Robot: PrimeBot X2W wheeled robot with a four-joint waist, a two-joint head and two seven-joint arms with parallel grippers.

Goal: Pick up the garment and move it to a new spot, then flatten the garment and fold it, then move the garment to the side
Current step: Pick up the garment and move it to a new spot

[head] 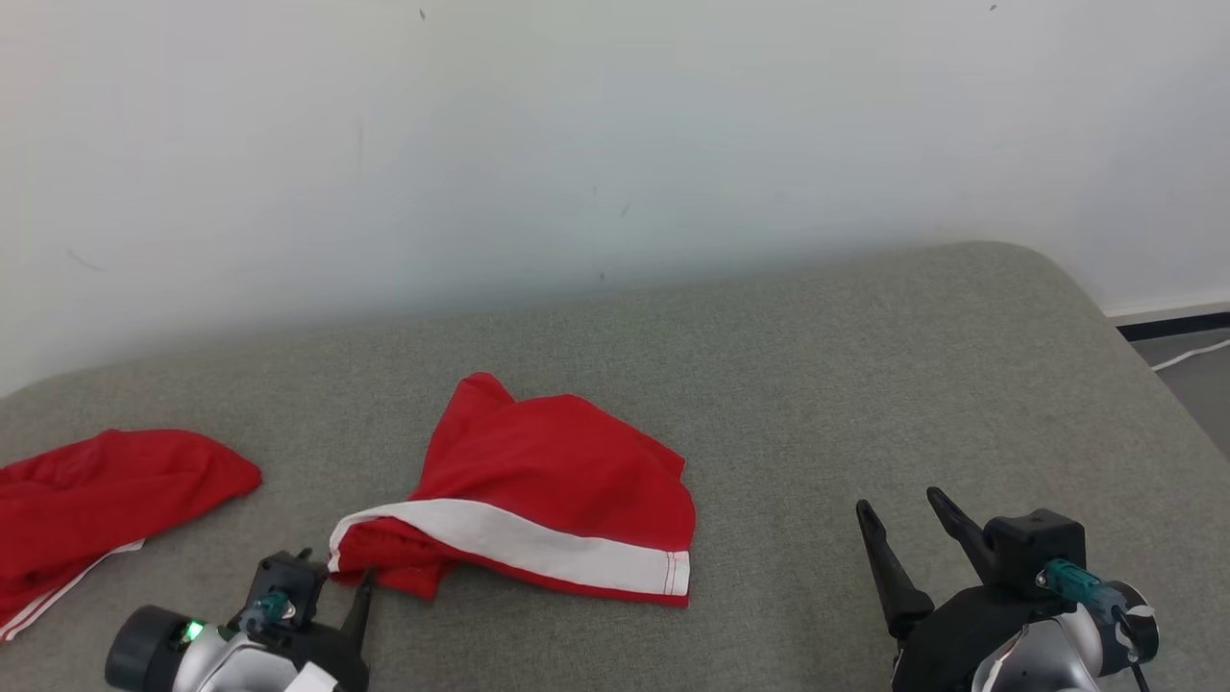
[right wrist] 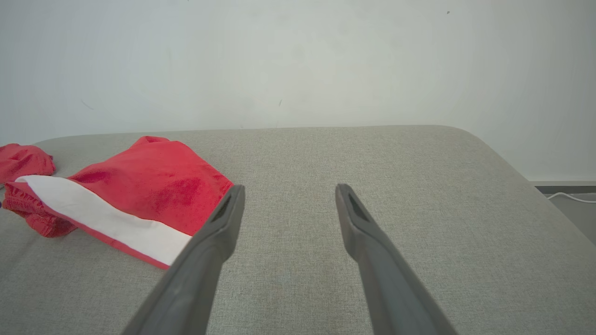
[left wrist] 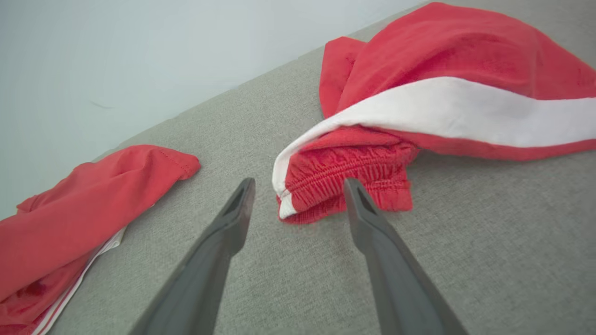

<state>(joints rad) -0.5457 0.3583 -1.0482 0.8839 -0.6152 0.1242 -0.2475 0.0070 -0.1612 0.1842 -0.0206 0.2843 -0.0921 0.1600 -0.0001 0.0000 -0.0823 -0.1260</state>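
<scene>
Red cloth, a second piece, is lying at the far left of the grey cushion, apart from the work. Left gripper is hanging wide open and empty, its fingers straddling the elastic waistband corner, having just let go of it. Garment, red with a white stripe, is lying crumpled mid-cushion, its near-left corner reaching in between those fingers. Right gripper is hanging open and empty, well apart to the right over bare cushion.
</scene>
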